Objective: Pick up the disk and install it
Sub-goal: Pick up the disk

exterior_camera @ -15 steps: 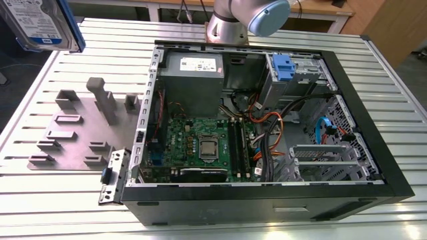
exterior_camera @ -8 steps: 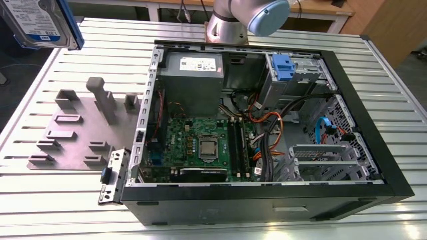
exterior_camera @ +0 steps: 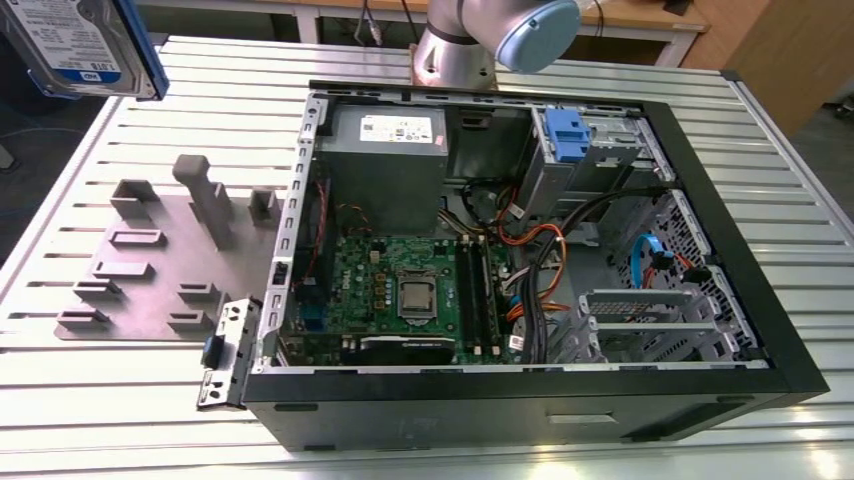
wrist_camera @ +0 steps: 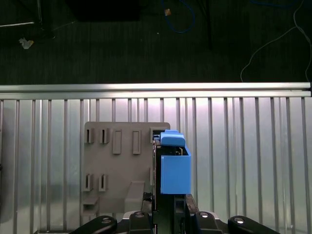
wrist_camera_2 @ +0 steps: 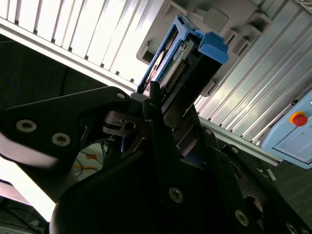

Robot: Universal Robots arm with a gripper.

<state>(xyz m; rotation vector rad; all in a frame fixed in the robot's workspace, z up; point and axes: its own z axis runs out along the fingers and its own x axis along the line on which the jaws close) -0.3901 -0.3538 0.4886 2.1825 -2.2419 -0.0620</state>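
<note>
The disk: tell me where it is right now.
The disk is held in the gripper, high at the exterior view's top left, above the grey fixture plate that lies beside the open computer case.

disk [exterior_camera: 78, 45]: silver hard drive, white-and-blue label, blue plastic carrier round its edge | state: held aloft, clamped in my gripper [wrist_camera: 168, 200] | pose: on edge, slightly tilted, label face toward the exterior view | place: 10 o'clock corner of the exterior view, partly cut off | both wrist views: blue carrier end juts past my jaws
</note>
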